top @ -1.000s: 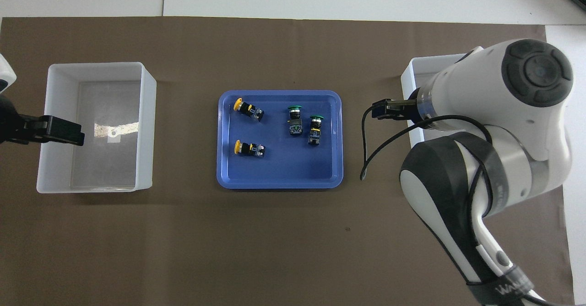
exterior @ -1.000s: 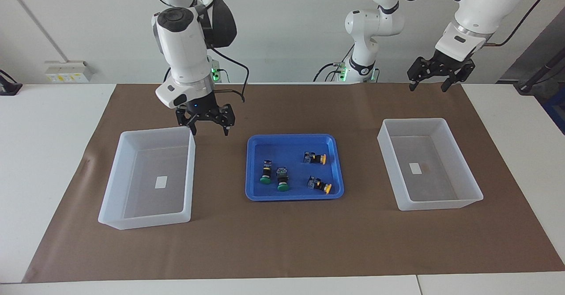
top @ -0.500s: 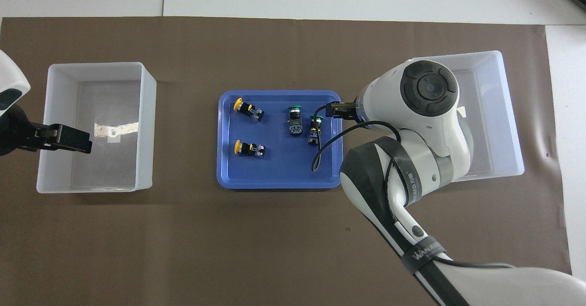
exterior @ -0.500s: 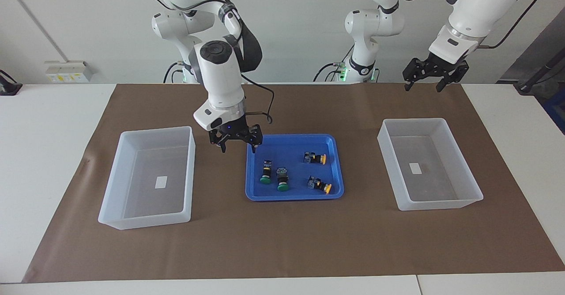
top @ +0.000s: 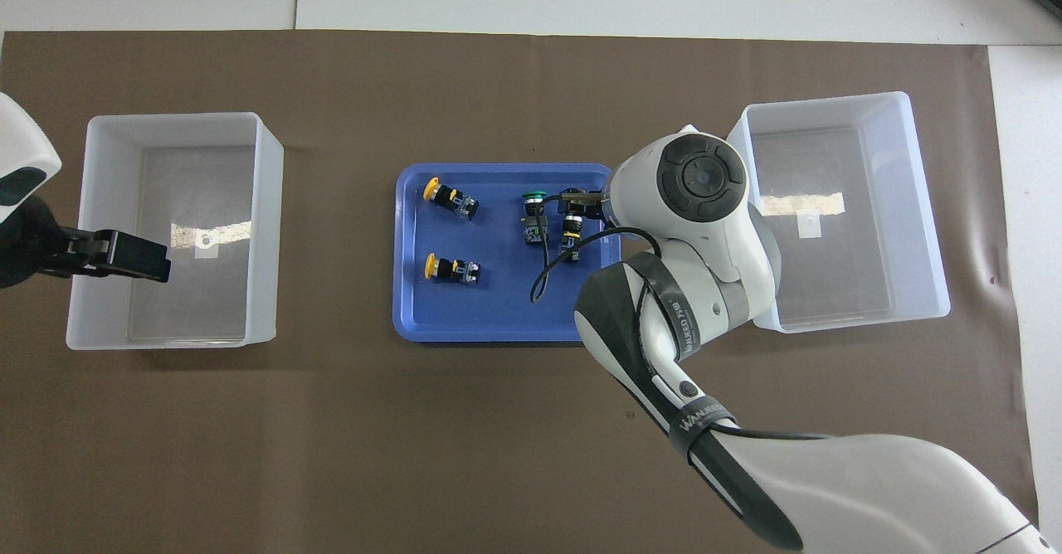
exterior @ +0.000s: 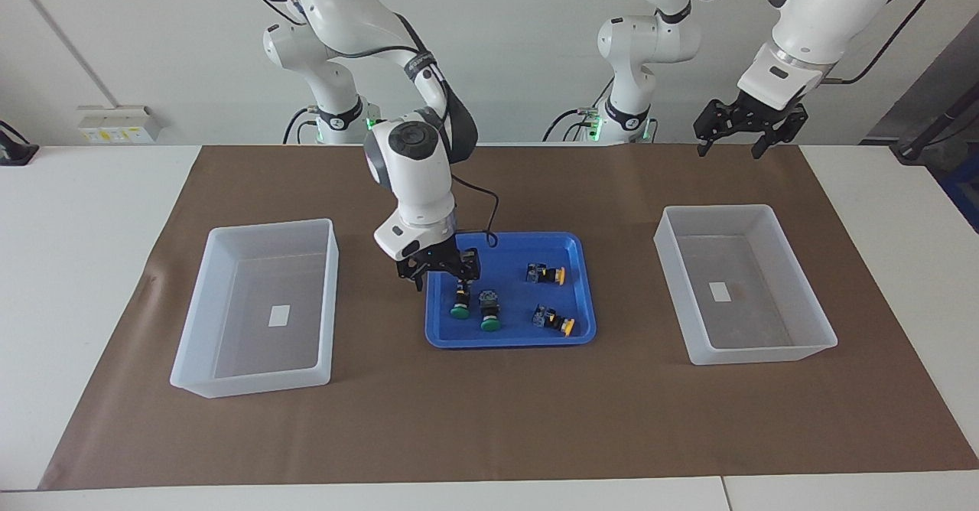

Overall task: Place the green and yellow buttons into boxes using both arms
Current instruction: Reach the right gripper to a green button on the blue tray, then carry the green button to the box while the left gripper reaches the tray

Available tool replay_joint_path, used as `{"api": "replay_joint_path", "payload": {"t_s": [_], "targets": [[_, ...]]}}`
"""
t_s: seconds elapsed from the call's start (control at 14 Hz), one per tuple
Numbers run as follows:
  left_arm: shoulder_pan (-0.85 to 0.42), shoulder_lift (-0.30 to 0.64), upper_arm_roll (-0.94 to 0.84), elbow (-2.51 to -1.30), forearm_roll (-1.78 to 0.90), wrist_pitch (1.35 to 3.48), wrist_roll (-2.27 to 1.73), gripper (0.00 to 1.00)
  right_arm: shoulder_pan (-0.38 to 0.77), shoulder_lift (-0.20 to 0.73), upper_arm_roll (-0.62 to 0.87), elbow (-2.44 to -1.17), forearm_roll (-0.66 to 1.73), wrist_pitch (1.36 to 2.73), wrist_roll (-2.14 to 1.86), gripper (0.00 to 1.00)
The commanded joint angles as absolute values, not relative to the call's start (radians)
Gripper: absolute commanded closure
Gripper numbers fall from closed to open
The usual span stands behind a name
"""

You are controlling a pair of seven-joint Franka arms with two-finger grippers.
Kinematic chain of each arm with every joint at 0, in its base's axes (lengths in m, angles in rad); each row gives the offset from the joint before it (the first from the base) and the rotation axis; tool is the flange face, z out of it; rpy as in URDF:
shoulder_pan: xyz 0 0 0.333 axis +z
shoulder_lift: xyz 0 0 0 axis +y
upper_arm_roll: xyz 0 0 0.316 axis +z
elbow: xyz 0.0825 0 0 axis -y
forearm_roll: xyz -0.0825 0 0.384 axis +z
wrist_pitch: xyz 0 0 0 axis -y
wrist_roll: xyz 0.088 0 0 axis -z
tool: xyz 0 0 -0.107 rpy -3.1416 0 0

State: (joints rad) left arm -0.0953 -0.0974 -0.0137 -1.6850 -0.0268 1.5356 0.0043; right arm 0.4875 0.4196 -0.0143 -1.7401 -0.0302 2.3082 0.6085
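Note:
Two green buttons (exterior: 460, 302) (exterior: 489, 312) and two yellow buttons (exterior: 546, 274) (exterior: 555, 320) lie on their sides in a shallow blue tray (exterior: 505, 340). My right gripper (exterior: 447, 280) is open and low over the tray's edge toward the right arm's end, just above the body of the nearest green button (top: 571, 235). In the overhead view its wrist hides most of the fingers. My left gripper (exterior: 730, 144) is open and empty, high over the mat, and waits. Two translucent white boxes (exterior: 330, 297) (exterior: 673, 281) stand empty at either end.
A brown mat (exterior: 489, 419) covers the table's middle. In the overhead view the left gripper (top: 133, 254) overlaps the box (top: 265, 230) at the left arm's end. The right arm's black cable (top: 552, 264) hangs over the tray.
My right gripper has swung from over the box at its end of the table across to the blue tray and come down over a green button. The left gripper has barely shifted.

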Motion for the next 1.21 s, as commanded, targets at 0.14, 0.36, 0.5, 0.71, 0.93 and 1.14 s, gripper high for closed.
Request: {"api": "replay_joint_path", "payload": {"t_s": [0.14,0.36,0.5,0.71,0.93,1.14], "targets": [[-0.106,-0.137,-0.005,-1.739,-0.037,1.558,-0.061,0.0,0.517,0.465,-0.017,-1.723,-0.127,2.321,0.703,0.17],[-0.147,-0.152,-0.006,-1.828,-0.037,1.672,-0.286,0.0,0.518,0.468,-0.017,-1.73,-0.129,2.321,0.704,0.26],[-0.178,-0.13,-0.006,-1.835,-0.038,1.701,-0.388,0.0,0.518,0.472,-0.017,-1.735,-0.129,2.324,0.703,0.29],[-0.19,-0.097,-0.006,-1.833,-0.072,1.73,-0.535,0.0,0.52,0.483,-0.017,-1.741,-0.129,2.356,0.703,0.34],[-0.224,-0.095,-0.005,-1.858,-0.074,1.764,-0.671,0.0,0.522,0.485,-0.017,-1.75,-0.129,2.358,0.703,0.36],[-0.227,-0.08,-0.006,-1.856,-0.077,1.804,-0.868,0.0,0.522,0.482,-0.017,-1.776,-0.129,2.378,0.704,0.52]]}}
